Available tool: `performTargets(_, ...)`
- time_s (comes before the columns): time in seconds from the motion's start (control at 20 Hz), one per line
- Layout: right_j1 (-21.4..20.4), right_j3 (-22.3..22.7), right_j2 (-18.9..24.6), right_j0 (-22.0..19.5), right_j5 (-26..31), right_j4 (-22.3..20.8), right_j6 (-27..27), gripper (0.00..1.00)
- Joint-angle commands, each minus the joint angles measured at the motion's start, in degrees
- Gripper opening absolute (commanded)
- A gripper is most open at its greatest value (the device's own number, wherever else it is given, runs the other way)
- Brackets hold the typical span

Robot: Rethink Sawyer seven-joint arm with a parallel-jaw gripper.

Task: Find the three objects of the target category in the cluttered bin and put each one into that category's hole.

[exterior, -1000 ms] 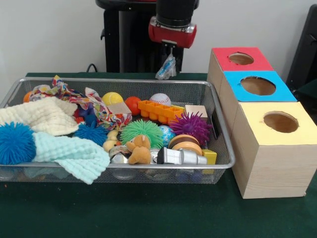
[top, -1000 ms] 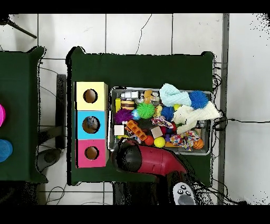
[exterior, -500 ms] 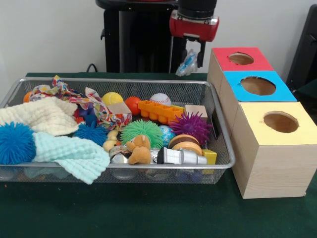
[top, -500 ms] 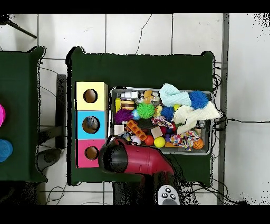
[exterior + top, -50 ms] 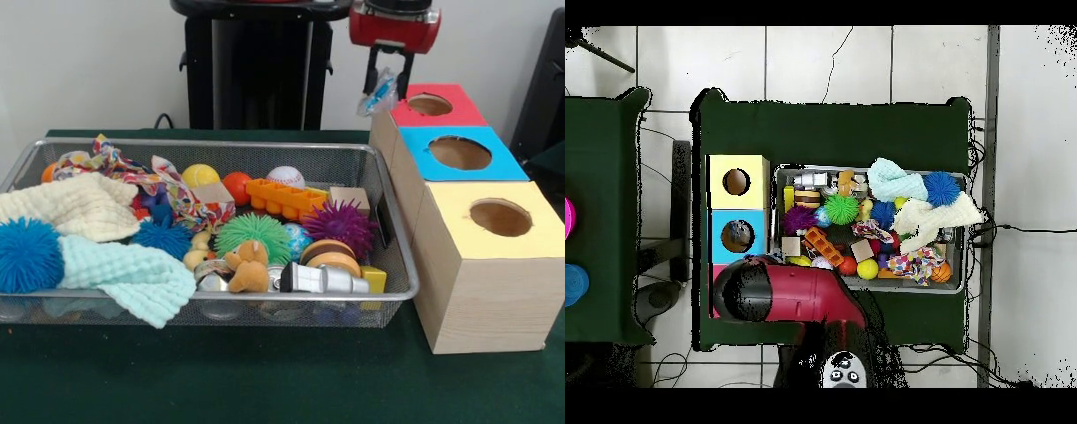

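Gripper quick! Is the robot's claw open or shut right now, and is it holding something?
Gripper: shut on a small clear plastic packet with blue inside, which dangles beside the red box.

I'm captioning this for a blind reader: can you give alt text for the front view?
The gripper holds a small clear packet in the air beside the red box, first in a row with a blue and a yellow box. Left of them sits a wire bin of toys and cloths.
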Motion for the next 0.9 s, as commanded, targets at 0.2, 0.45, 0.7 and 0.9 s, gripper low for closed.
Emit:
performTargets(0.2, 1.5, -7.4, -1.1, 3.5, 6.5, 5.4, 15.8, 0.00)
performTargets(0.45, 2.9, -8.4, -0.6, 4.3, 6.0, 7.1, 14.7, 0.00)
performTargets(0.7, 4.3, -9.1, -0.3, 4.7, 4.1, 7.8, 13.7, 0.00)
performTargets(0.9, 3.5, -7.9, -3.0, 5.8, 3.8, 6.9, 14.4, 0.00)
